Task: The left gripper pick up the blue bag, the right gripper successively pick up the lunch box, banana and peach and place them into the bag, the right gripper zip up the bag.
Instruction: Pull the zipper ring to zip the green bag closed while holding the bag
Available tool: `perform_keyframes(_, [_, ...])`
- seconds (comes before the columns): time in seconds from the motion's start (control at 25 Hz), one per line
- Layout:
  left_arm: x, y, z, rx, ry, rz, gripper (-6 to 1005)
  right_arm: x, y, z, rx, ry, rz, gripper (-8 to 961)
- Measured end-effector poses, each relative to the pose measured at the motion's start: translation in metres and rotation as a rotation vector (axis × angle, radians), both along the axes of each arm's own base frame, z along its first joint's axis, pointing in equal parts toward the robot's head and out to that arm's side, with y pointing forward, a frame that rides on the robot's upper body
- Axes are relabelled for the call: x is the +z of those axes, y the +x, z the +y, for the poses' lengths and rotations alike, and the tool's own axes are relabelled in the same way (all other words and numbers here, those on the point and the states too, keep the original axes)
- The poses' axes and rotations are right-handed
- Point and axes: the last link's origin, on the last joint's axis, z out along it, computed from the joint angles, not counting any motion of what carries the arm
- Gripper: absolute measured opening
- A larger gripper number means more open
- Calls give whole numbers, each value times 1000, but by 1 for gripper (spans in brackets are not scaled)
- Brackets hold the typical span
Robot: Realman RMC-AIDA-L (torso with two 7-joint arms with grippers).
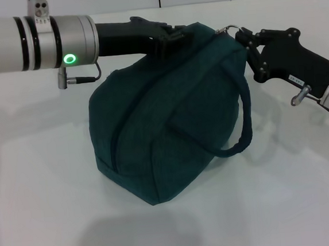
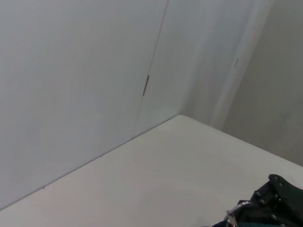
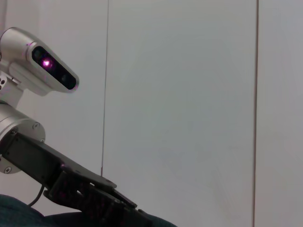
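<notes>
The blue bag [image 1: 170, 117] hangs tilted above the white table, casting a shadow below it. Its zip line looks drawn together along the top. My left gripper [image 1: 171, 37] comes in from the left and is shut on the top of the bag. One rope handle [image 1: 246, 116] loops down the right side. My right gripper [image 1: 242, 37] is at the bag's upper right end, shut on the metal zip pull [image 1: 230, 30]. The left wrist view shows that zip pull [image 2: 234, 213] at the right gripper's tip. The lunch box, banana and peach are out of view.
White table [image 1: 44, 197] all round the bag, with a white wall behind it. In the right wrist view the left arm's black claw [image 3: 90, 198] and its wrist camera housing [image 3: 42, 64] stand before wall panels.
</notes>
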Motion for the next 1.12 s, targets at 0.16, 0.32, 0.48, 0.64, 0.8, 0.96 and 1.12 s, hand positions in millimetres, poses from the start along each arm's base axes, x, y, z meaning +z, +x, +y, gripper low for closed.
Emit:
perform_keyframes(0.16, [-3,0,-4,-34,0,-25,135,0,1,0,-6,1,2,18])
perform_keyframes(0.32, [-4,1,-9,-78,-5,-44,133,1,5,-1,-19,4,1,18])
perform_keyframes(0.48, [-4,1,-11,-81,-10,-48,131,1,8,-2,-33,4,-1,18])
perform_keyframes(0.64, [-5,1,-11,-78,-14,-49,127,2,12,-2,-51,9,2,18])
perform_keyframes(0.8, [-3,1,-10,-75,-9,-60,126,3,17,-5,-70,13,5,18])
perform_keyframes(0.96, [-2,2,-9,-72,-4,-67,124,4,21,-7,-81,14,5,19])
perform_keyframes(1.12, [0,3,-9,-70,2,-82,122,6,27,-7,-110,25,14,19])
